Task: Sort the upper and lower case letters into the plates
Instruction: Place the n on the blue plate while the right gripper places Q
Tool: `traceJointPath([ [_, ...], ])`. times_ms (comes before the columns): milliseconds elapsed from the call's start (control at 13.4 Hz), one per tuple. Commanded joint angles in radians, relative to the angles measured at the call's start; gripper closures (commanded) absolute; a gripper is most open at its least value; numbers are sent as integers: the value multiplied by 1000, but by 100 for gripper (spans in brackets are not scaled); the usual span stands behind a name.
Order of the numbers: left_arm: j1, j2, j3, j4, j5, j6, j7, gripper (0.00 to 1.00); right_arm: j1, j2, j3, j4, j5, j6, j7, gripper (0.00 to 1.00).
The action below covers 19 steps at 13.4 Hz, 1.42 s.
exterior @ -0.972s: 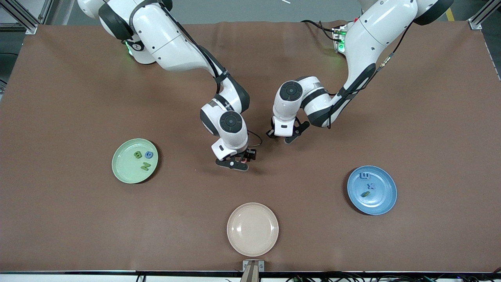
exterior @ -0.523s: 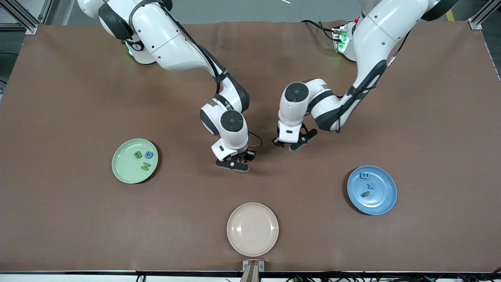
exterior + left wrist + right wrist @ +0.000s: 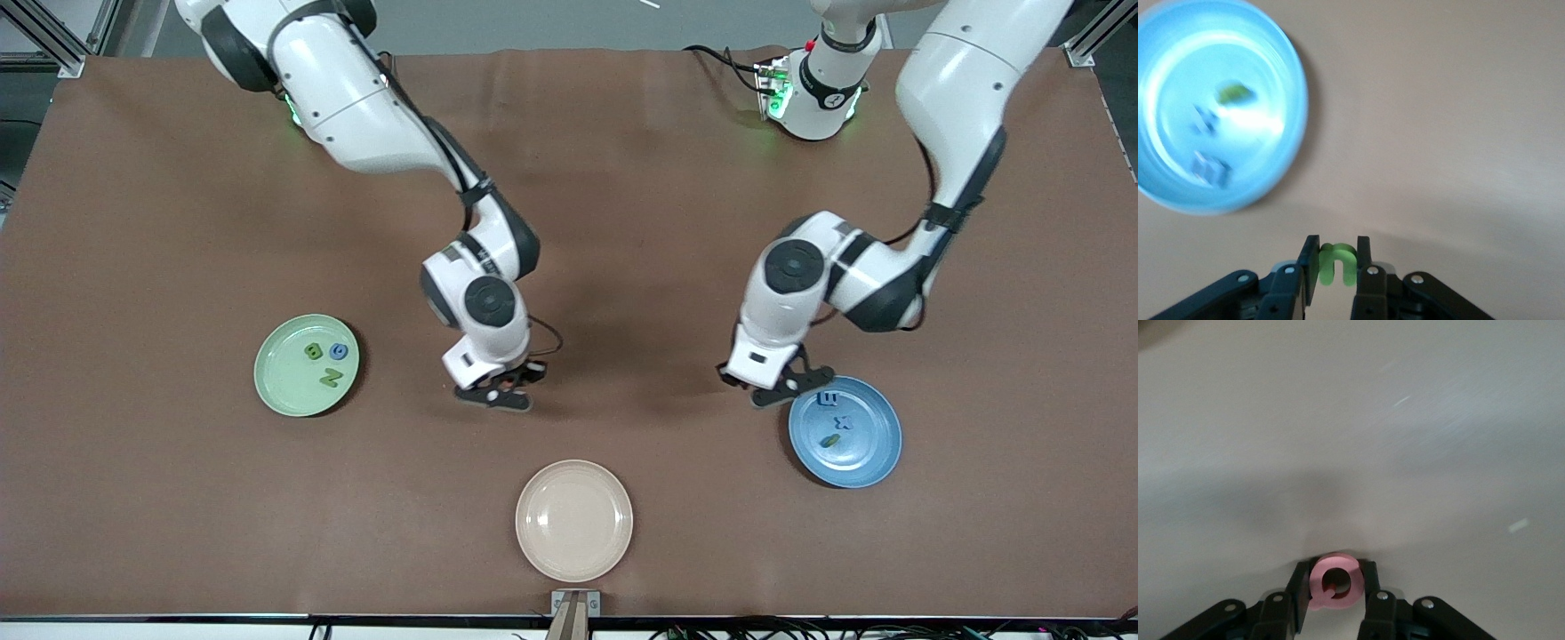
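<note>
Gripping green letter [image 3: 1335,263], left gripper [image 3: 775,391] hung by blue plate [image 3: 880,462] rim. Right gripper [image 3: 494,392] squeezed pink letter [image 3: 1331,581] over bare table [image 3: 178,498], far from green plate [image 3: 277,391]. Could slip, drop early, land outside plate.

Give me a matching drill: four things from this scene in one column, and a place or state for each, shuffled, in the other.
1. pink letter
2. green n-shaped letter
3. cream-beige plate
4. pale green plate

A. holds three letters
B. bare, nearest the front camera
C. held in the left gripper
D. held in the right gripper

Pairs: 1-D, 2-C, 3-B, 4-A
</note>
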Motion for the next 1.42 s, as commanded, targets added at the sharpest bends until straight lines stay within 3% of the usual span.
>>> traceJointPath([
  [0, 106, 20, -11, 40, 17, -12, 308, 100, -143, -198, 25, -222, -14, -12, -216, 100],
  [299, 203, 84, 0, 75, 22, -3, 567, 99, -355, -362, 28, -423, -12, -1, -569, 100],
  [523, 237, 110, 3, 77, 23, 8, 611, 96, -492, -390, 31, -520, -8, 75, -787, 100],
  [673, 245, 118, 18, 84, 27, 9, 619, 91, -533, -382, 30, -549, 58, 117, -881, 100],
  [972, 246, 132, 37, 113, 27, 9, 687, 72, -535, -355, 30, -548, 130, 123, -924, 100],
  [1046, 245, 132, 47, 117, 27, 9, 688, 51, -535, -352, 30, -546, 130, 126, -926, 96],
  [1121, 245, 133, 48, 117, 22, 11, 687, 14, -536, -350, 28, -540, 130, 125, -927, 63],
  [1196, 245, 127, 45, 115, 17, 9, 690, 0, -538, -347, 28, -535, 130, 125, -930, 1],
  [1345, 245, 98, 19, 111, 10, -5, 684, 0, -543, -347, 27, -515, 129, 114, -930, 0],
])
